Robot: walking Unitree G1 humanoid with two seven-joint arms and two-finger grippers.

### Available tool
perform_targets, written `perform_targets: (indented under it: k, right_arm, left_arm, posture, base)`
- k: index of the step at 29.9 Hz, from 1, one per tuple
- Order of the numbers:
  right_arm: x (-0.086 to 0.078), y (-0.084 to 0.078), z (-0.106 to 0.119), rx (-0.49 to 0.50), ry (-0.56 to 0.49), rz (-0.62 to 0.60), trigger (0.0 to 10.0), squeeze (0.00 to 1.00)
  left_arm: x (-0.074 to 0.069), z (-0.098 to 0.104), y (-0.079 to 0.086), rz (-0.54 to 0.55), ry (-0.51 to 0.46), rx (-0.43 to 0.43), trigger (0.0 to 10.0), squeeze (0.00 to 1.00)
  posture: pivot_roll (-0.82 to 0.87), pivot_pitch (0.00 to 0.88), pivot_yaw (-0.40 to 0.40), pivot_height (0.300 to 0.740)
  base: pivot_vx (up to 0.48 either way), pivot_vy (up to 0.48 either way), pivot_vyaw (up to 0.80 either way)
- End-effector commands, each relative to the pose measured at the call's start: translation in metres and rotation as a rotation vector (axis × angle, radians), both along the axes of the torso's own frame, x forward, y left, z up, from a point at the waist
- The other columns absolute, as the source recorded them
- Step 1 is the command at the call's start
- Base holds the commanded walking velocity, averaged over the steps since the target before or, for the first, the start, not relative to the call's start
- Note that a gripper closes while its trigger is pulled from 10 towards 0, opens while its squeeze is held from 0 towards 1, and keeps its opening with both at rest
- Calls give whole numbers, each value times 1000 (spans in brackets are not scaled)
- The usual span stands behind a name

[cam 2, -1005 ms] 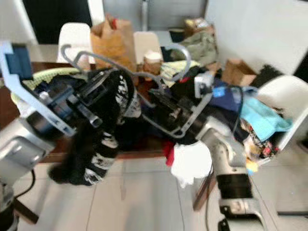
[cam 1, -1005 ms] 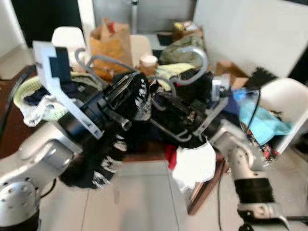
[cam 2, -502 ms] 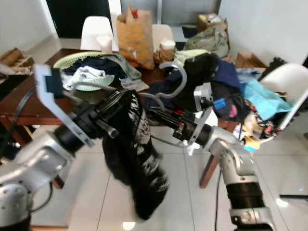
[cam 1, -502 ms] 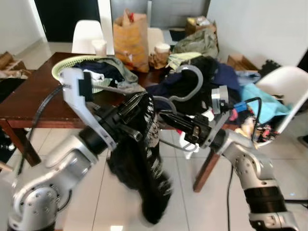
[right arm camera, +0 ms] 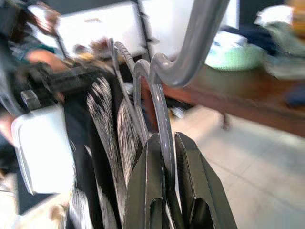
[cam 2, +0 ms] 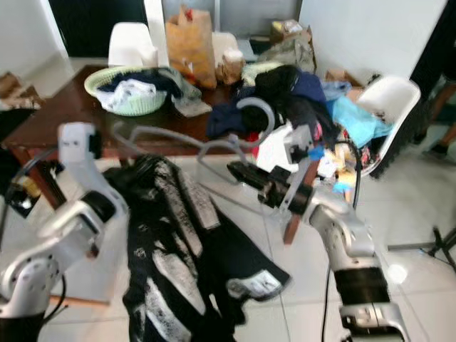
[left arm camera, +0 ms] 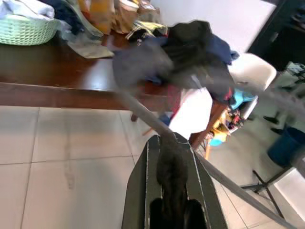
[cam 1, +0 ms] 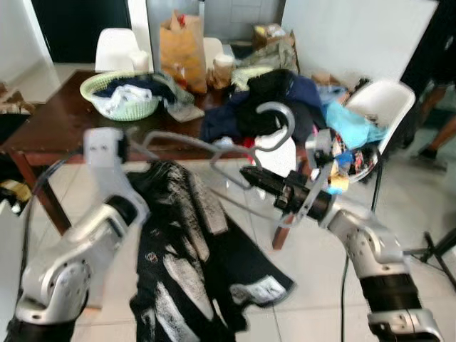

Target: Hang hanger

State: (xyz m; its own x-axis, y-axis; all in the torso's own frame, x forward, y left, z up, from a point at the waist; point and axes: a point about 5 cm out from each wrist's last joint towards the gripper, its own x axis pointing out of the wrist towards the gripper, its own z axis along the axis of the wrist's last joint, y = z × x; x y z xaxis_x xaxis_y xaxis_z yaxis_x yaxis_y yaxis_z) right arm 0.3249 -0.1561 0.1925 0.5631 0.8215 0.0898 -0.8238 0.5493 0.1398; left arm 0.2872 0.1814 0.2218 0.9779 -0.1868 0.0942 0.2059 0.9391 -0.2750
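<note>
A grey wire hanger (cam 1: 274,122) is held up between my arms, its hook pointing up over the floor in front of the table. A black garment with white print (cam 1: 189,249) hangs from my left gripper down to the floor. My left gripper (left arm camera: 171,143) is shut on the black cloth near the hanger's left end, with the hanger's wire (left arm camera: 143,117) running just past its fingertips. My right gripper (cam 1: 249,173) is shut on the hanger's wire (right arm camera: 161,109) below the hook, its fingers (right arm camera: 145,176) pressed against it.
A brown table (cam 1: 50,125) stands behind, with a green laundry basket (cam 1: 121,100), a paper bag (cam 1: 178,43) and a heap of clothes (cam 1: 278,92). A white chair (cam 1: 377,100) is at the right. A person's legs (cam 1: 434,121) show at the far right.
The camera has pulled back and turned right. The garment, bunched at my left gripper before, now hangs long and spread to the floor. My right arm still holds the hanger.
</note>
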Motion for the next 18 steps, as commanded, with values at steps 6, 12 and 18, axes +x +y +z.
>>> perform_targets:
  k: [6,12,18]
  right_arm:
    - [1,-8,-7,-157,13,-17,10000,0]
    - [-6,-7,-18,-275,35,20,10000,0]
    - [-13,-2,-27,-356,42,69,10000,0]
  left_arm:
    - [14,7,24,169,-17,30,10000,0]
    - [25,7,19,193,-9,63,10000,0]
    - [30,2,21,242,11,70,10000,0]
  posture:
    - [20,0,-46,740]
    - [11,0,-39,740]
    - [2,0,-34,740]
  base:
    - [0,0,-800]
    - [0,0,-800]
    - [0,0,-800]
